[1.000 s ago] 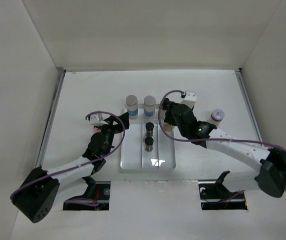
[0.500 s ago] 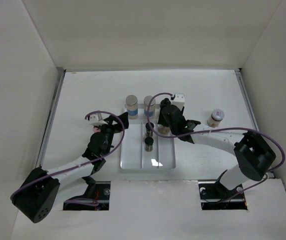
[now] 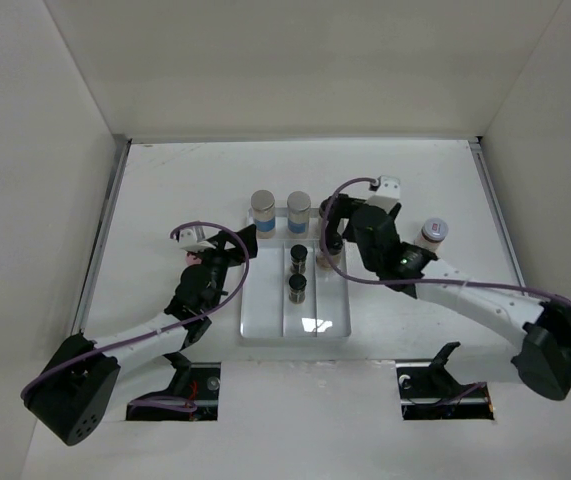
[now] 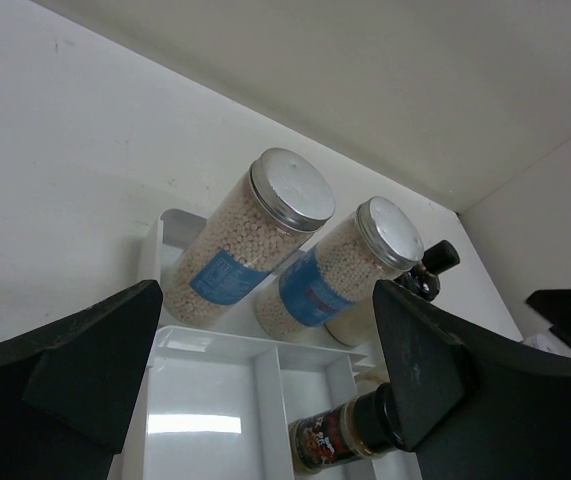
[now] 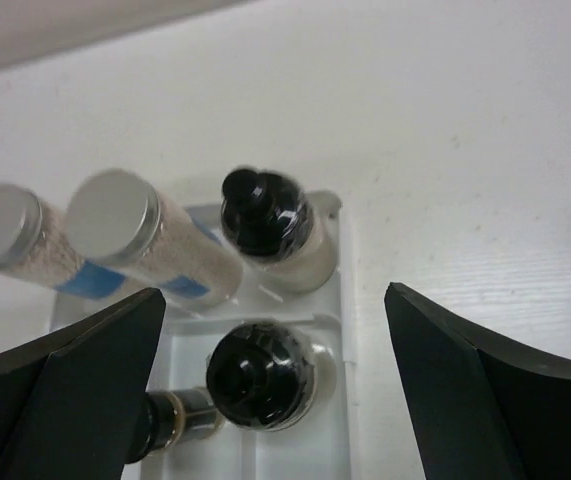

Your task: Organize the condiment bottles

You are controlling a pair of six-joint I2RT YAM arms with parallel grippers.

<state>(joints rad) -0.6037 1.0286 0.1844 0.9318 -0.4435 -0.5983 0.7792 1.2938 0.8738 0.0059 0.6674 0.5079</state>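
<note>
Two silver-lidded jars (image 3: 263, 210) stand side by side at the far end of the white tray (image 3: 263, 300) in the top view, and two dark jars (image 3: 298, 258) sit one behind the other in its middle lane. A brown jar (image 3: 325, 257) stands in the right lane, just beside the right gripper (image 3: 331, 240), which hangs over the tray's far right corner. A pale-lidded jar (image 3: 433, 234) stands alone on the table (image 3: 165, 190), well apart to the right. The left gripper (image 3: 233, 255) rests near the tray's left wall. In the left wrist view its fingers (image 4: 95, 370) are spread wide with nothing between them; beyond them rise the blue-labelled silver-lidded jars (image 4: 245, 240), a black-capped bottle (image 4: 435, 262) just to their right, and a dark jar (image 4: 340, 437) low in the tray (image 4: 215, 345). In the right wrist view the fingers (image 5: 465, 380) are likewise parted and grasp nothing; below them stand two black-capped jars (image 5: 265, 215), one far and one near, with the silver-lidded pair (image 5: 115, 215) to the left.
</note>
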